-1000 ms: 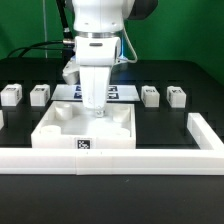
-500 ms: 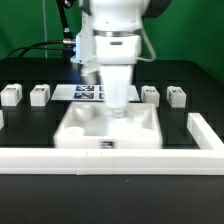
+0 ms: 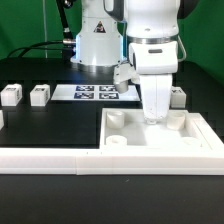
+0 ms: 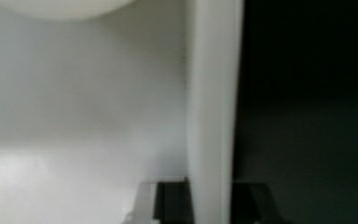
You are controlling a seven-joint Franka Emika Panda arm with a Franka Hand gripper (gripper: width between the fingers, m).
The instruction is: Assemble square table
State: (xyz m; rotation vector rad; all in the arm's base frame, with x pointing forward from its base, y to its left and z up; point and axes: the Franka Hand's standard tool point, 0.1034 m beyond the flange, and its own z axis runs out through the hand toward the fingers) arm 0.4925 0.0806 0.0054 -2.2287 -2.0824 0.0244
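A white square table top point(image 3: 170, 140) lies flat on the black table point(image 3: 50, 125), tucked into the inner corner of the L-shaped rail point(image 3: 60, 158). The robot's fingers point(image 3: 154, 113) are pinched shut on its thin upright wall, on the side farthest from the rail's long bar. It looks like light, rigid, smooth plastic that could slip, so a thin wall seems the surest hold.

Bright even light, soft shadows, whites washed out, wrist view blurred
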